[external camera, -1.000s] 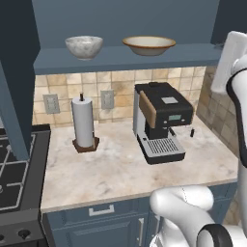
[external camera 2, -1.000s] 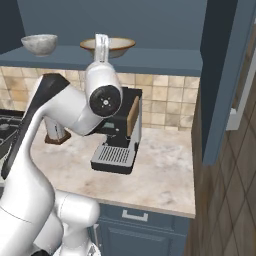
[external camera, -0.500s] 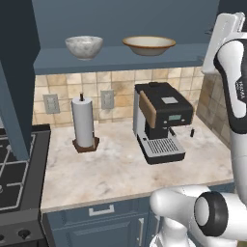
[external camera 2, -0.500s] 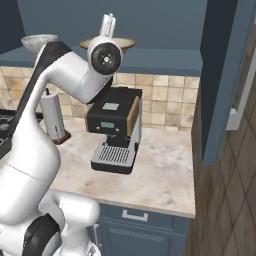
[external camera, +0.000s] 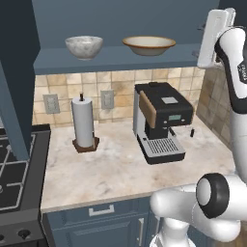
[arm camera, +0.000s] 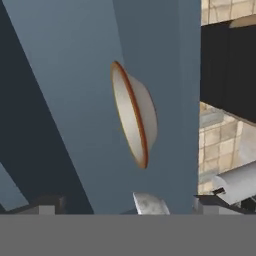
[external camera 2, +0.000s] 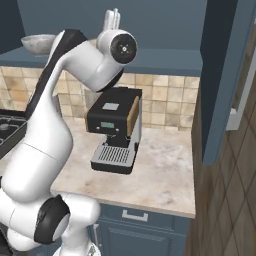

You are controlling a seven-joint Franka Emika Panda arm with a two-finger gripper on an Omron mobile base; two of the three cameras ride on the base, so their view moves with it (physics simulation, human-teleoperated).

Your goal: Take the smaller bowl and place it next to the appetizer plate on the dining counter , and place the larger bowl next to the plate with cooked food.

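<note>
Two bowls stand on the blue shelf (external camera: 111, 61) above the counter. The smaller bowl (external camera: 84, 47), grey-white marbled, is on the left. The larger bowl (external camera: 148, 45), cream with a brown-orange rim, stands to its right. My gripper (external camera: 198, 41) hangs at shelf height, right of the larger bowl and apart from it, open and holding nothing. The hand view is rolled sideways; there the larger bowl (arm camera: 132, 117) sits in the middle, the smaller bowl (arm camera: 150, 204) low down, and the gripper (arm camera: 129, 204) spreads wide. The appetizer plate, the plate with cooked food and the dining counter are out of view.
A black coffee machine (external camera: 161, 120) stands on the marble counter (external camera: 111, 169) under the larger bowl. A paper towel roll (external camera: 83, 123) stands left of it, and a stove (external camera: 14, 178) lies at the far left. A tall blue cabinet (external camera 2: 225, 75) closes the right side.
The arm has swung upward and brought the hand up to shelf height, toward the bowls. The jaws stayed wide. The bowls have not moved.
</note>
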